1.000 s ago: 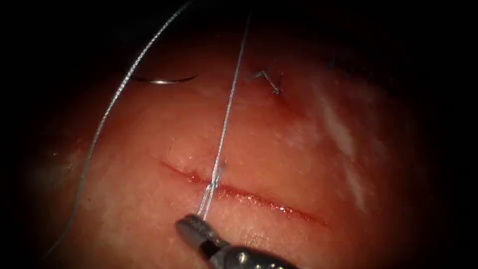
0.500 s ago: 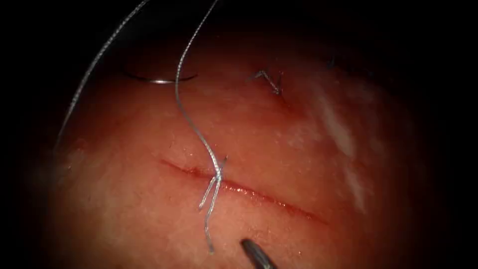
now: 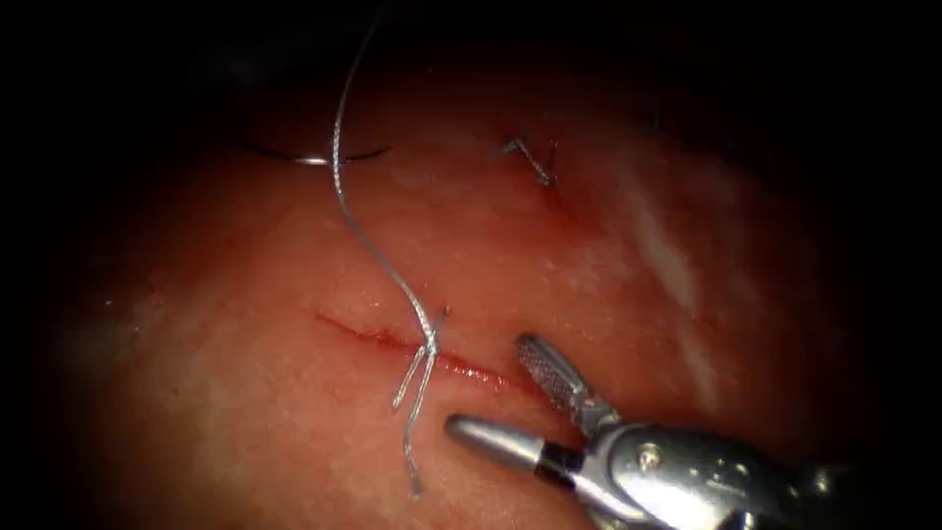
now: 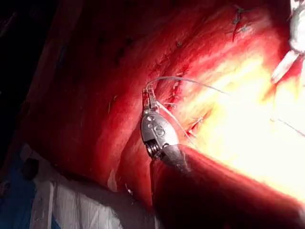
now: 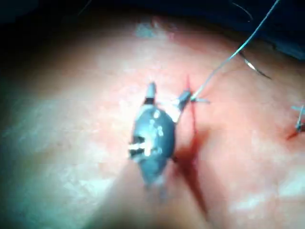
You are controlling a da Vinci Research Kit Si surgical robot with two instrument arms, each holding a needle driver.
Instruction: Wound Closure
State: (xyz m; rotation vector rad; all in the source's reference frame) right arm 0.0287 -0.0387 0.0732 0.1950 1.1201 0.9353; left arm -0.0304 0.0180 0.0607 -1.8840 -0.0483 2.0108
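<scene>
The tissue (image 3: 245, 412) carries a cut (image 3: 549, 397) with a knot (image 3: 428, 344) tied over it; two short thread tails (image 3: 412, 432) hang down from the knot. My right tool (image 3: 502, 400) is just right of the knot, jaws open over the cut and holding nothing; in the right wrist view the right tool (image 5: 167, 93) is open beside the knot. The thread (image 3: 345, 211) runs slack from the knot up and away. The left tool (image 4: 149, 98) is shut on the thread (image 4: 190, 81). The needle (image 3: 314, 159) lies free on the tissue, far up and left of the cut.
An older stitch (image 3: 535, 162) with cut ends sits up and right of the knot. Red fluid lines the cut. White cloth (image 4: 71, 205) lies past the tissue's edge.
My right tool let go of the thread tails, drew back, then came in again open on the knot's right. The long thread went from taut to slack and its outer loop slid away.
</scene>
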